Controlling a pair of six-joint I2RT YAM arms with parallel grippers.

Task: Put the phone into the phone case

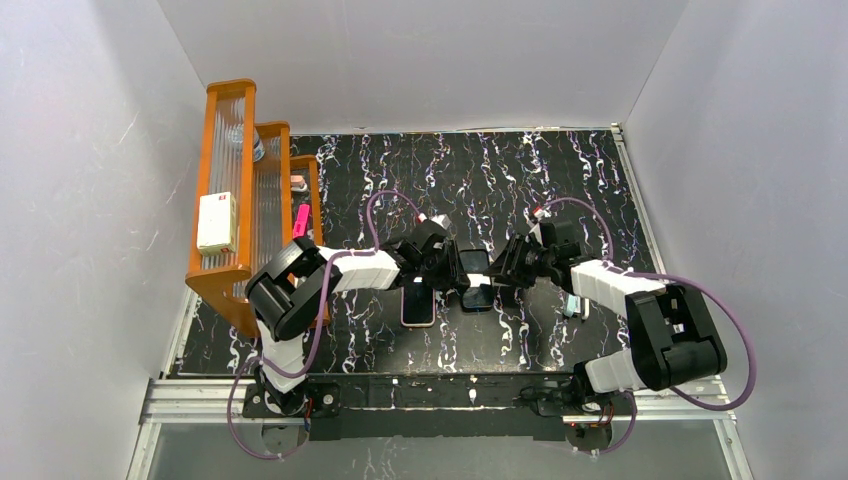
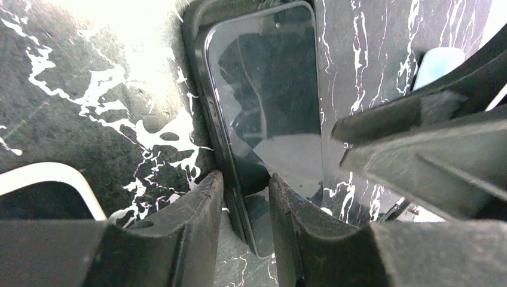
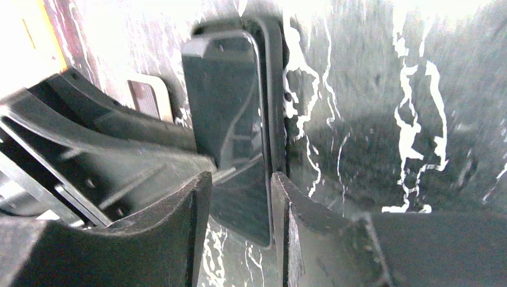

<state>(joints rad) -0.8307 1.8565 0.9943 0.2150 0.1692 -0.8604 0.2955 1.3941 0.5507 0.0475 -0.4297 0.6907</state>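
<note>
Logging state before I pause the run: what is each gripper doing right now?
Left gripper: opening at the phone.
Right gripper: part open at the same phone.

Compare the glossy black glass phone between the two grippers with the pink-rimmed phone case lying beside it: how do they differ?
Colour: the glossy black glass phone is dark throughout; the pink-rimmed phone case shows a pale pink border. State: the phone lies between the fingers of the left gripper and right gripper; the case lies untouched. Both are slim rectangles with dark faces.
</note>
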